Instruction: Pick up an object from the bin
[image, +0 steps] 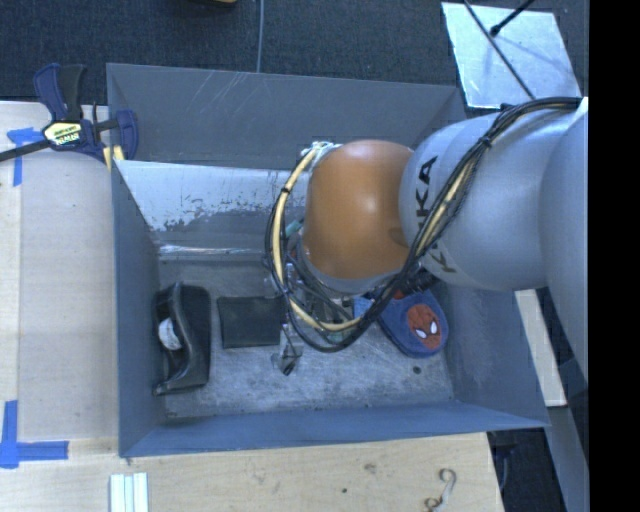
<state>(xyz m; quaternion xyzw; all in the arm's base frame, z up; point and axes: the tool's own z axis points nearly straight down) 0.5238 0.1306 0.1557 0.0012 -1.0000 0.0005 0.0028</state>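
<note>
Beneath arm (500, 210), blue toy (424, 328), partly hidden

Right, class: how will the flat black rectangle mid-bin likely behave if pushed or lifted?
The black rectangle lies flat on the bin floor, so it would probably slide, not roll. It looks thin, so likely light, with little edge to grip.

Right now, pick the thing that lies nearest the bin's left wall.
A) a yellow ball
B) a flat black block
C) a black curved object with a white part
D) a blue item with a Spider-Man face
C: the black curved object with a white part lies at the left of the bin, with the flat black block to its right and the blue Spider-Man item far right.
</note>
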